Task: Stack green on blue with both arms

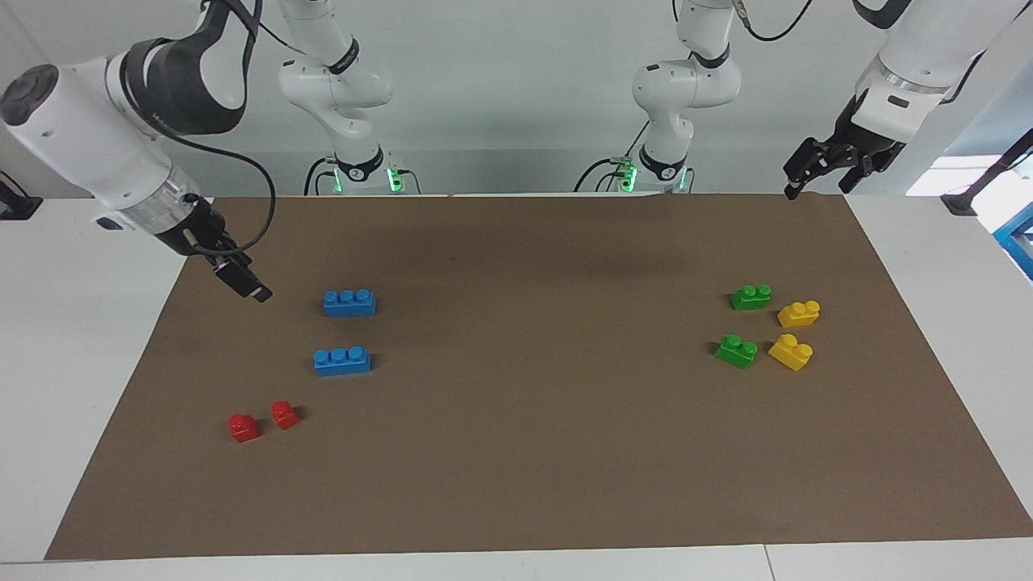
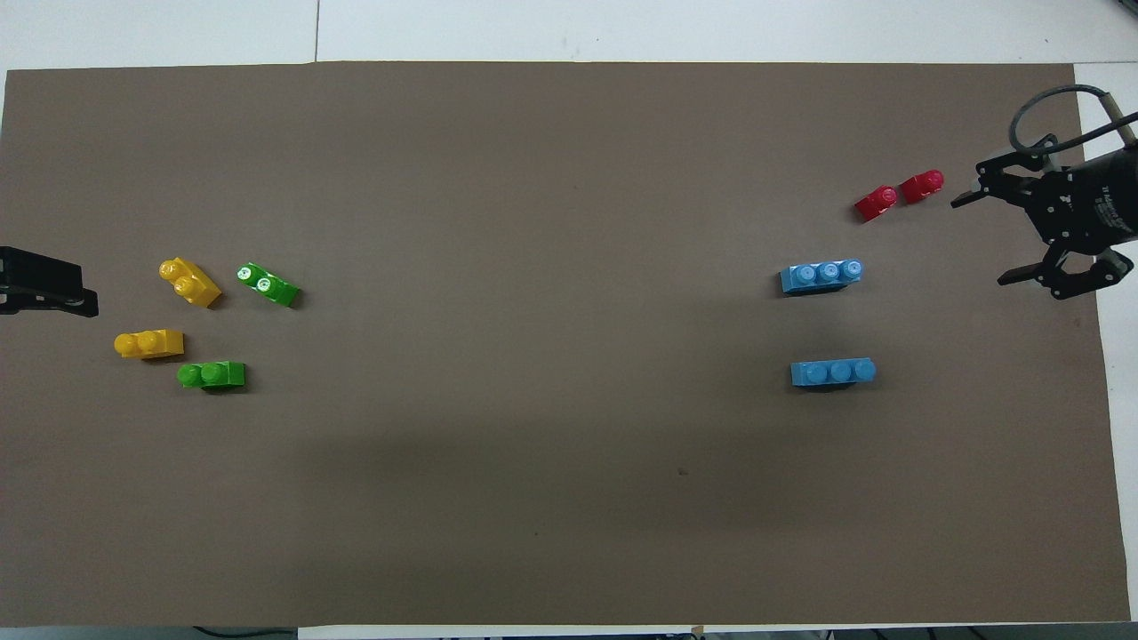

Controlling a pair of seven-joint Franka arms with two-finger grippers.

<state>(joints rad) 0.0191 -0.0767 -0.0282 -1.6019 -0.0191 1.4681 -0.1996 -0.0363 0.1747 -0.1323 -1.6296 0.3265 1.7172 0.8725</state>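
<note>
Two green two-stud bricks lie toward the left arm's end, one (image 1: 750, 297) (image 2: 212, 375) nearer to the robots than the other (image 1: 736, 351) (image 2: 267, 284). Two blue three-stud bricks lie toward the right arm's end, one (image 1: 349, 303) (image 2: 833, 372) nearer to the robots than the other (image 1: 342, 360) (image 2: 821, 276). My right gripper (image 1: 257, 292) (image 2: 987, 238) is open and empty, in the air over the mat's edge beside the red bricks. My left gripper (image 1: 817, 187) (image 2: 84, 300) is open and empty, raised over the mat's side edge, apart from the green bricks.
Two yellow two-stud bricks (image 1: 799, 313) (image 1: 791, 351) lie beside the green ones. Two small red bricks (image 1: 244, 427) (image 1: 284, 414) lie farther from the robots than the blue bricks. A brown mat (image 1: 524, 452) covers the white table.
</note>
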